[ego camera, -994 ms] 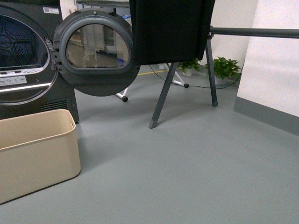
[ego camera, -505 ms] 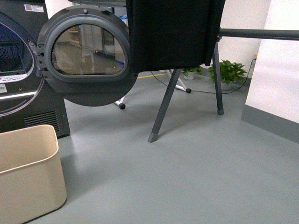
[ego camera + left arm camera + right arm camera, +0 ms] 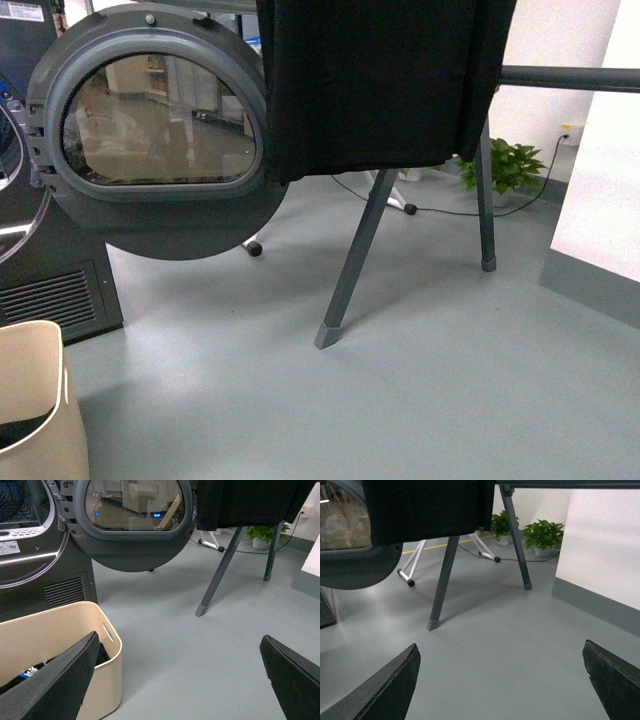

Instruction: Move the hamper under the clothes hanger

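The beige hamper (image 3: 40,420) stands on the floor at the front view's lower left corner, mostly cut off. In the left wrist view the hamper (image 3: 107,672) holds dark clothes and shows a slot handle. The clothes hanger (image 3: 355,260) is a dark grey rack with a horizontal bar, a black cloth draped over it; it shows in the left wrist view (image 3: 217,577) and the right wrist view (image 3: 442,590) too. My left gripper (image 3: 182,680) is open, one finger over the hamper's rim. My right gripper (image 3: 502,680) is open above bare floor. Neither arm shows in the front view.
The dark dryer's round door (image 3: 150,130) stands open at the left, beside the rack. A white-legged stand (image 3: 415,562) and potted plants (image 3: 505,165) are behind the rack. A white wall panel (image 3: 600,200) with a grey base is at the right.
The view has moved forward and to the right: the rack and dryer door look larger, and the hamper has slid to the lower left corner of the front view.
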